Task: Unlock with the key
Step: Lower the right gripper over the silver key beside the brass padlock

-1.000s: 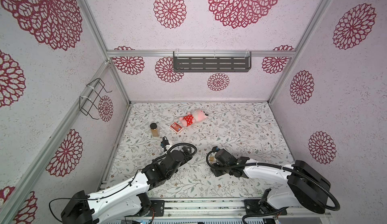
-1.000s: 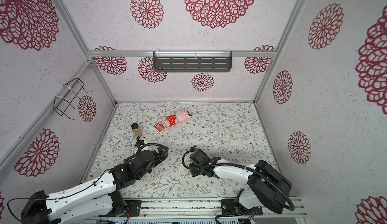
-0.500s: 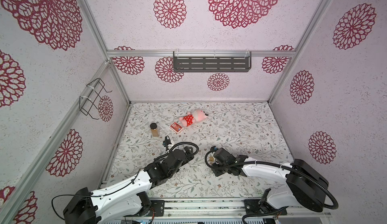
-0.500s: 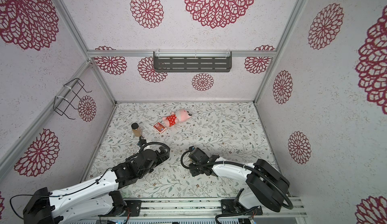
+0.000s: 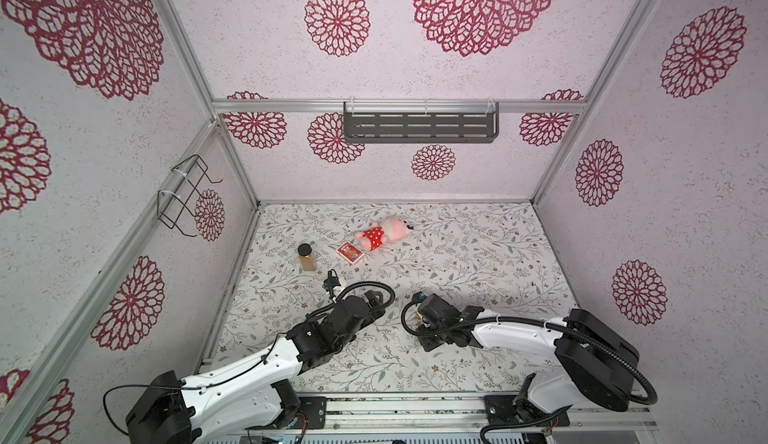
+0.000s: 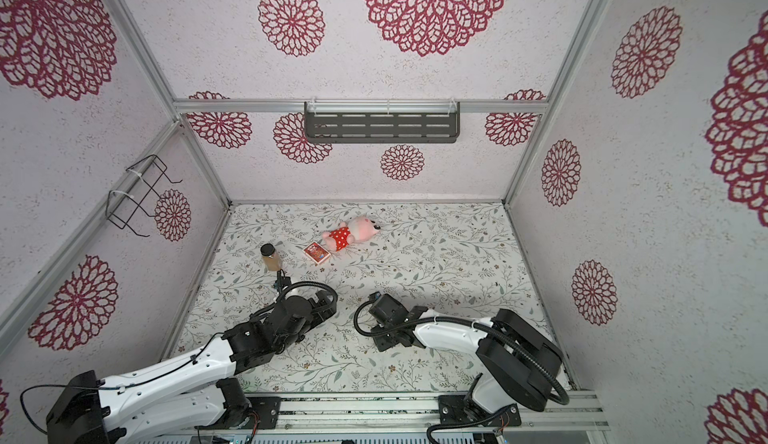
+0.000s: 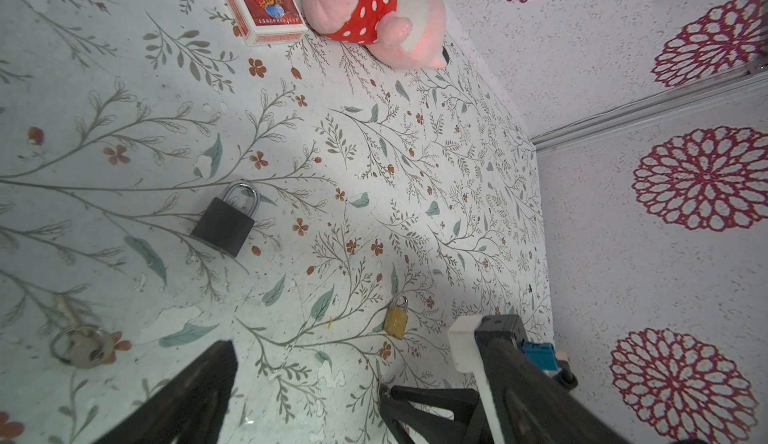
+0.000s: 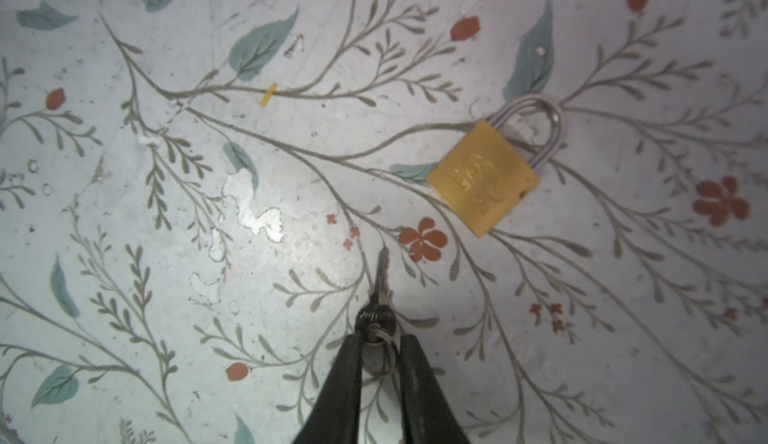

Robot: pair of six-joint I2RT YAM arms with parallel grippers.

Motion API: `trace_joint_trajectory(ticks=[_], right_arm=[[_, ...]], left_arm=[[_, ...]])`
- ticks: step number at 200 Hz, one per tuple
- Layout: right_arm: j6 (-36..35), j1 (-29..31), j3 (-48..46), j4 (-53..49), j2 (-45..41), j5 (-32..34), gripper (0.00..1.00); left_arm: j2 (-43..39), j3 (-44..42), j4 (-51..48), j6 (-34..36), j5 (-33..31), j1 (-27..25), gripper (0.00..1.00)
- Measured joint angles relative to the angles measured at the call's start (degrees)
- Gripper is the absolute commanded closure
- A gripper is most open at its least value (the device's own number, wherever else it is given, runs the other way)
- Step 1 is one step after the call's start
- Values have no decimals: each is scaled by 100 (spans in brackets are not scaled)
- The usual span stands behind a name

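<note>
A small silver key [image 8: 381,280] lies on the floral table with its blade toward a brass padlock [image 8: 484,176], a short way from it. My right gripper [image 8: 377,338] is closing on the key's head and ring. The left wrist view shows this padlock [image 7: 397,321], a black padlock [image 7: 224,224] and a second key on a ring [image 7: 81,344], all lying apart on the table. My left gripper [image 7: 345,338] hangs open above the table with nothing in it, near the right gripper [image 7: 390,392]. Both top views show the left gripper [image 5: 374,296] and the right gripper [image 6: 382,340] low at the table's front.
A brown-filled jar [image 5: 306,257], a red card box [image 5: 350,252] and a pink plush toy [image 5: 384,234] lie toward the back left of the table. A grey shelf [image 5: 419,126] hangs on the back wall and a wire rack [image 5: 187,197] on the left wall.
The right gripper's jaws have narrowed onto the key and the arm has edged left. The left arm has reached a little farther forward and right, still open.
</note>
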Motion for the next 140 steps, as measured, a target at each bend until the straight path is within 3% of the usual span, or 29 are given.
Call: trace_joint_trajectory(ticks=[78,140], right_arm=[[-7,269,203,-138,179,413,86],[0,293,254,-155,205,625,96]], left_arm=[[-129,-2,-98,-26,0,74,3],[-151,-13,-90,-31,31,109,3]])
